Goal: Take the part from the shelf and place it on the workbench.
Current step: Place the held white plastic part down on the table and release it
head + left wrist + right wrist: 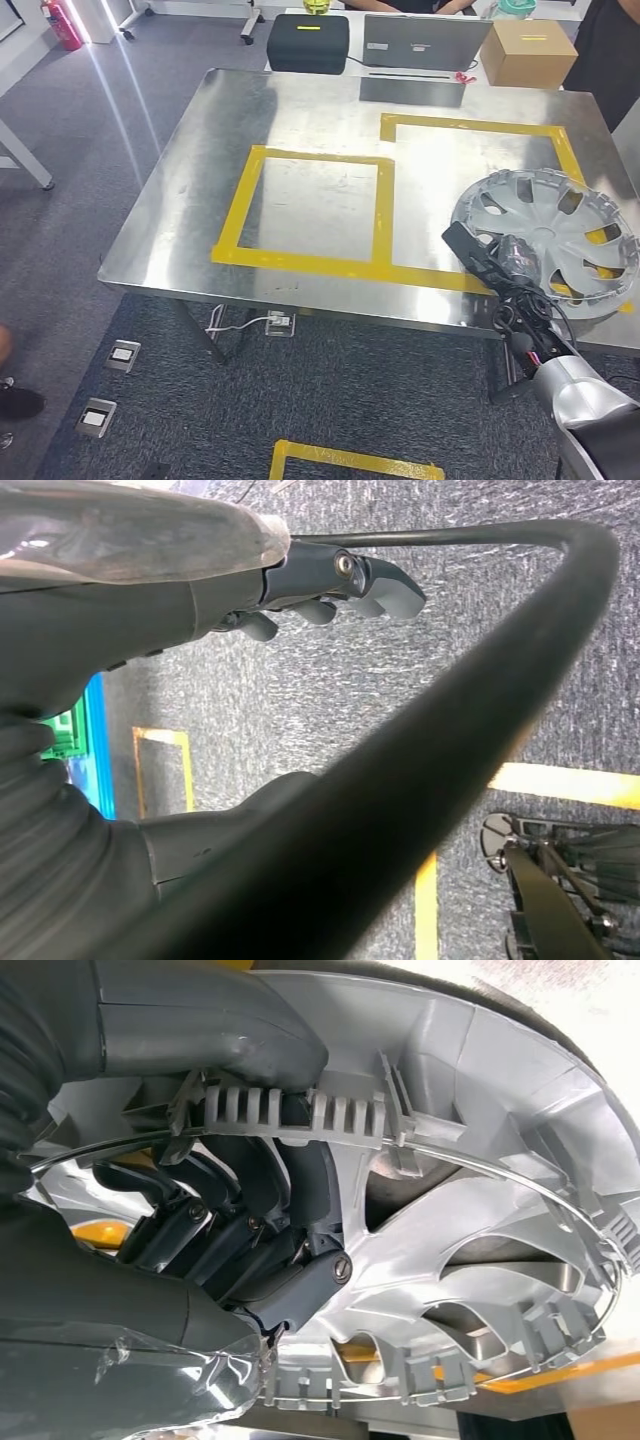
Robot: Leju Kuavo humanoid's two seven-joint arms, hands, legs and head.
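Observation:
A silver wheel cover [555, 235] lies over the right end of the steel workbench [317, 130], across the yellow tape of the right-hand square. My right hand [502, 262] grips its near rim from below the table's front edge. In the right wrist view the dark fingers [249, 1230] curl against the inner face of the wheel cover [483, 1230] while the thumb [219, 1020] presses on the ribbed rim. My left hand [332, 585] hangs above the carpet, fingers loosely extended and holding nothing.
Two yellow tape squares mark the bench; the left square [313, 210] holds nothing. Behind it stand a black case [308, 42], a laptop [423, 42] and a cardboard box [528, 52]. A person stands at the far right [607, 50]. Floor sockets [122, 355] lie under the bench's left side.

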